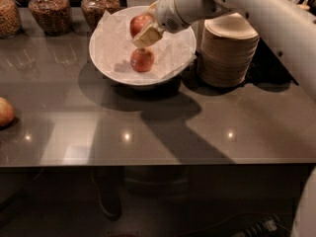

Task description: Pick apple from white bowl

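One apple [138,23] beside end effector [145,33] over white bowl [95,58] w/ 2nd apple [142,60] inside; grip can't tell.

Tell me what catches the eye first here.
A big white arm comes in from the right, and its gripper hangs over the white bowl, close beside the apple. A smaller red apple lies nearer the front of the bowl. A stack of cream bowls stands just right of it.
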{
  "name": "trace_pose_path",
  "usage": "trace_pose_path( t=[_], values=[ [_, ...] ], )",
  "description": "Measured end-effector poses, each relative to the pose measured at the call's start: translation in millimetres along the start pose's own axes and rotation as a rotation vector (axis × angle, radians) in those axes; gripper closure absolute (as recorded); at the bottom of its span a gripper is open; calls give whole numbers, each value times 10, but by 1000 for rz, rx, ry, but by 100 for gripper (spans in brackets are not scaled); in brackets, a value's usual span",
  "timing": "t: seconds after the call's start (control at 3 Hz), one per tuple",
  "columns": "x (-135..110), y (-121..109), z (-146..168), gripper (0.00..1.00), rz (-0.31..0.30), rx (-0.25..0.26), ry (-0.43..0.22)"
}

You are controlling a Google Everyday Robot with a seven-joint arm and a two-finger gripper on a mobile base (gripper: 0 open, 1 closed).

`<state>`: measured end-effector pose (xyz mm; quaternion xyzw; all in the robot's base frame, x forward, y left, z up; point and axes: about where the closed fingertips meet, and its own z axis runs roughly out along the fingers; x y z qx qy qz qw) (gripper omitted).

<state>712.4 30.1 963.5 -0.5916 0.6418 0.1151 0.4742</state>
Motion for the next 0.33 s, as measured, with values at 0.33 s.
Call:
trace_pose_path(
  t=[0.33],
  values=[
    [-39,143,-380,100,-12,-15,1]
  ],
)
